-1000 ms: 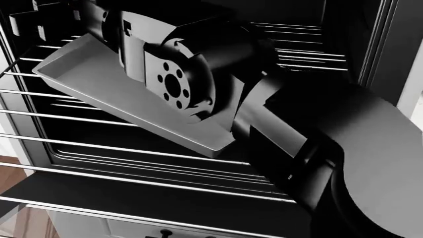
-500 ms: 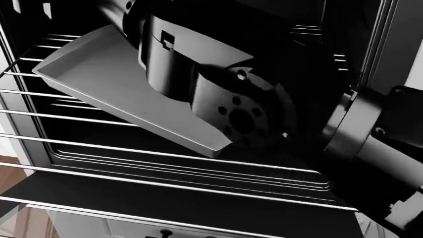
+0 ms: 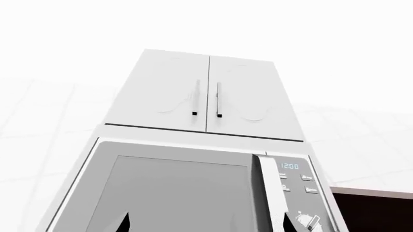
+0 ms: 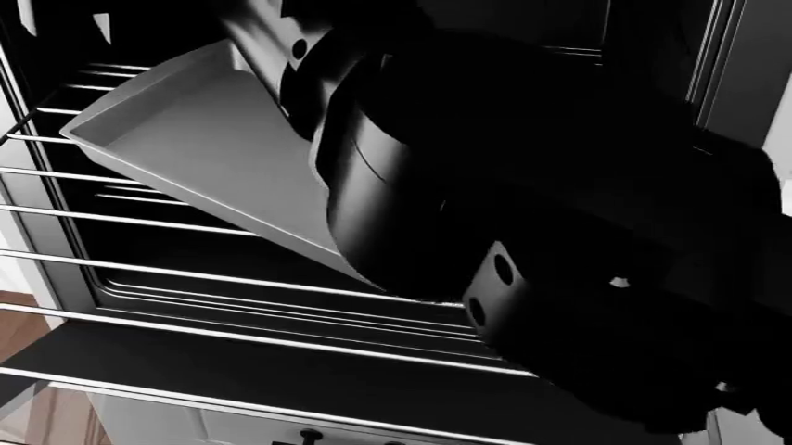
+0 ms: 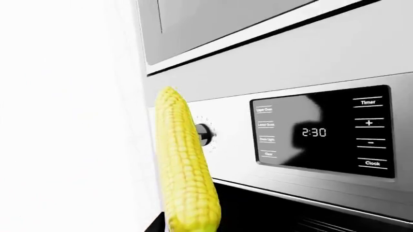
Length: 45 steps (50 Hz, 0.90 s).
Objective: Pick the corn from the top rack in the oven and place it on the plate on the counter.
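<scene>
Close before the right wrist camera stands the corn (image 5: 185, 169), a yellow cob with bumpy rows of kernels, its rounded tip toward the oven's control panel (image 5: 322, 133). That panel is a dark glossy rectangle set in a silver fascia; its display reads 2:30, with buttons marked Timer, plus, minus and Clock down one side. A dark knob (image 5: 204, 135) peeks out from just behind the cob. The far end of the cob runs off the picture's edge, where the dark fingertips of the right tool show on either side of it, but I cannot tell whether they grip the cob.

Over at the head camera, a bulky black arm (image 4: 520, 232) fills most of the frame, reaching into the open oven (image 4: 37, 213). Behind it a grey rectangular baking tray (image 4: 185, 139) sits tilted across thin silver wire racks (image 4: 185, 269), which span the dark cavity in several tiers. No corn shows in this view.

From the left wrist camera, a silver microwave (image 3: 181, 193) shows with a clock reading 12:00, and beyond it a white cabinet (image 3: 206, 92) with 2 doors and 2 slim handles. The left tool's two dark fingertips show at the bottom edge, standing apart.
</scene>
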Available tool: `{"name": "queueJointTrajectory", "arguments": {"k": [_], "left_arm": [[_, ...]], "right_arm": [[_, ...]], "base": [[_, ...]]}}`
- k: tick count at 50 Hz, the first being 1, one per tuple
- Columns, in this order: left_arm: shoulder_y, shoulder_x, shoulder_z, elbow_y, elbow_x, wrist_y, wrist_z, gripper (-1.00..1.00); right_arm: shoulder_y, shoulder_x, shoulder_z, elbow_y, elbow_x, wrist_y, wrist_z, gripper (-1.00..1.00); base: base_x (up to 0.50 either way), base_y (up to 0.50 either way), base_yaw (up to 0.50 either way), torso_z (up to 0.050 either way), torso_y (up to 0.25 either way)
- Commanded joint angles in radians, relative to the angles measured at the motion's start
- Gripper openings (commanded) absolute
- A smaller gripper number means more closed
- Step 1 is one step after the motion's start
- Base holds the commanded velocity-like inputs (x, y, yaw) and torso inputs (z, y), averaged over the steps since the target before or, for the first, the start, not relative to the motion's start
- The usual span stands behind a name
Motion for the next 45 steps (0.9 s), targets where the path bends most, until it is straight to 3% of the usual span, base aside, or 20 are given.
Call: {"name": "queueJointTrajectory", "arguments": {"k": [1, 11, 45], "left_arm": [[0.004, 0.021, -0.011, 0.0, -0.003, -0.01, 0.0, 1.0], [0.016, 0.037, -0.029, 0.0, -0.011, -0.027, 0.0, 1.0], [0.044, -0.023, 0.071, 0.0, 0.049, 0.022, 0.0, 1.0]], "right_arm": [[0.032, 0.096, 0.036, -0.178, -0.033, -0.005, 0.108, -1.0], [0.026, 0.114, 0.033, -0.246, -0.058, -0.002, 0.149, -1.0], [-0.079, 0.177, -0.003, -0.456, -0.167, -0.016, 0.296, -1.0]], "base": [[0.0, 0.0, 0.0, 0.0, 0.0], [0.0, 0.0, 0.0, 0.0, 0.0], [0.0, 0.0, 0.0, 0.0, 0.0]]}}
